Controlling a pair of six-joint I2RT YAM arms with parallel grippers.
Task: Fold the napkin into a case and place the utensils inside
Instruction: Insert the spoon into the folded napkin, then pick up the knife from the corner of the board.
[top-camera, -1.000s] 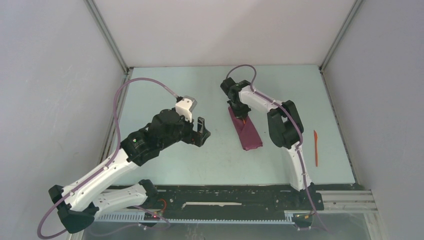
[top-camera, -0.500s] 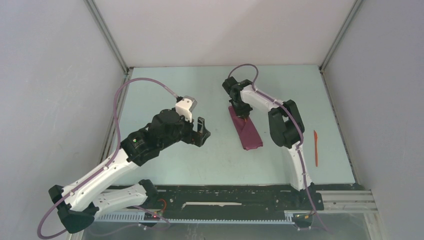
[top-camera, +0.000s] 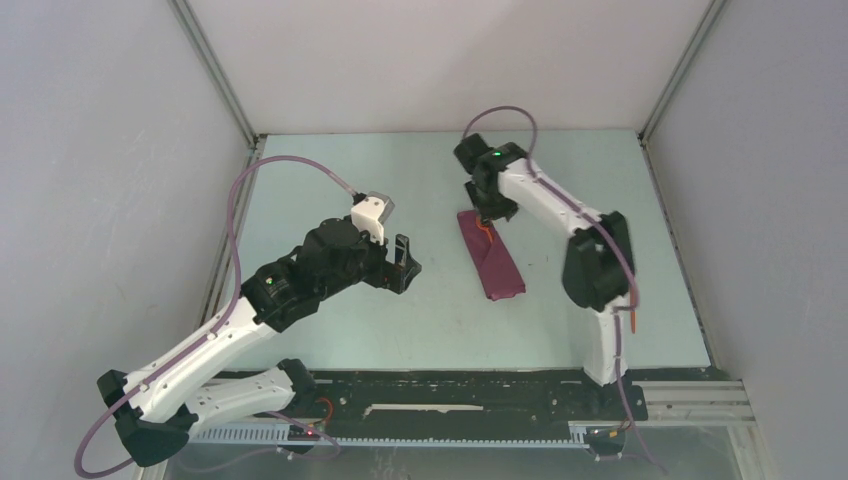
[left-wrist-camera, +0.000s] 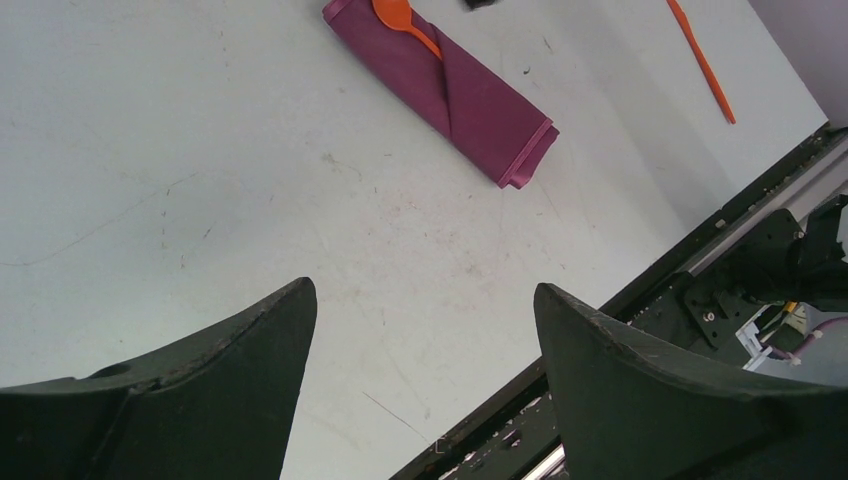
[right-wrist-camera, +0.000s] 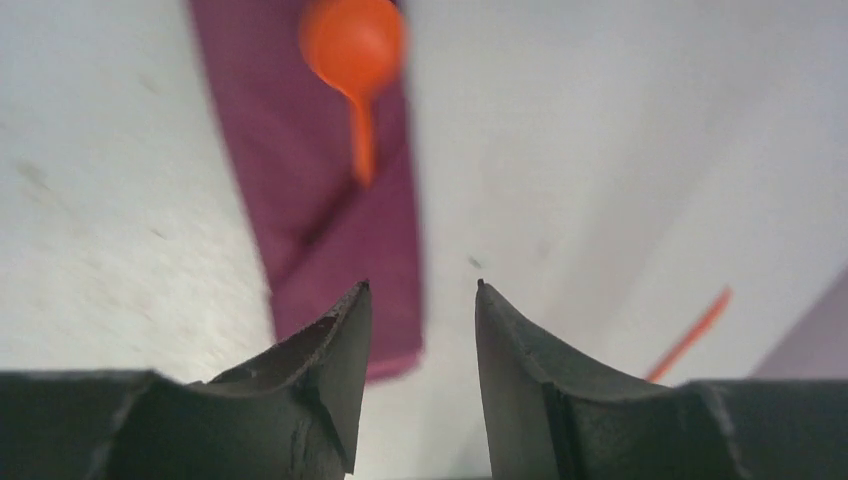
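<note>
The napkin lies as a narrow maroon case (top-camera: 491, 256) in the middle of the table, also seen in the left wrist view (left-wrist-camera: 455, 95) and the right wrist view (right-wrist-camera: 300, 190). An orange spoon (top-camera: 484, 229) (left-wrist-camera: 402, 18) (right-wrist-camera: 352, 45) rests on its far end, handle tucked under a fold and bowl sticking out. My right gripper (top-camera: 492, 211) (right-wrist-camera: 422, 285) hovers over that end, open, with nothing between its fingers. The slim straight orange utensil (left-wrist-camera: 700, 62) (right-wrist-camera: 690, 335) lies on the table to the right, mostly hidden behind my right arm in the top view. My left gripper (top-camera: 405, 262) (left-wrist-camera: 425, 290) is open and empty, left of the case.
A black rail (top-camera: 450, 385) (left-wrist-camera: 740, 270) runs along the table's near edge. Grey walls close in the left, back and right sides. A purple cable (top-camera: 290, 165) loops above my left arm.
My right gripper has opened, let go of the spoon and pulled up and back toward the far side. The spoon stays in the case. The left arm has not moved.
</note>
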